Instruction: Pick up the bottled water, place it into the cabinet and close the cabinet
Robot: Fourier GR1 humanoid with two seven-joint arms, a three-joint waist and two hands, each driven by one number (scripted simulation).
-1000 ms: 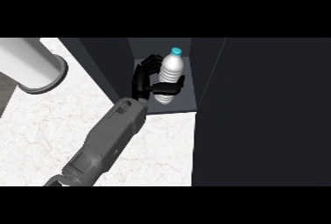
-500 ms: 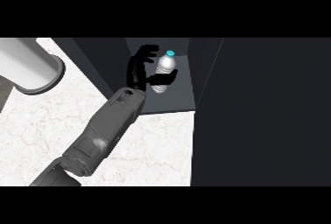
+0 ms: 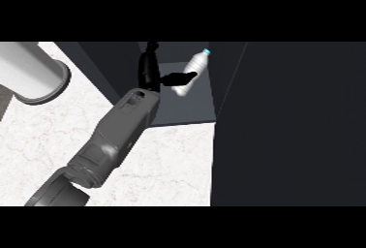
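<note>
The bottled water (image 3: pixel 197 64), clear with a blue cap, stands tilted inside the dark cabinet, on its grey shelf (image 3: pixel 187 109), cap leaning to the upper right. My left hand (image 3: pixel 148 72) is inside the cabinet just left of the bottle. Its fingers point straight up and away from the bottle, and only the thumb stretches right to the bottle's side. The hand is open and no longer wraps the bottle. The grey forearm runs in from the lower left. My right hand does not show.
The cabinet's dark open door (image 3: pixel 286 121) fills the right side of the view. A large grey cylinder (image 3: pixel 28 68) stands at the upper left on the white marble counter (image 3: pixel 168 160).
The hand carried the bottle deeper into the cabinet, then its fingers uncurled from around it. The bottle now leans on the shelf with only the thumb against it.
</note>
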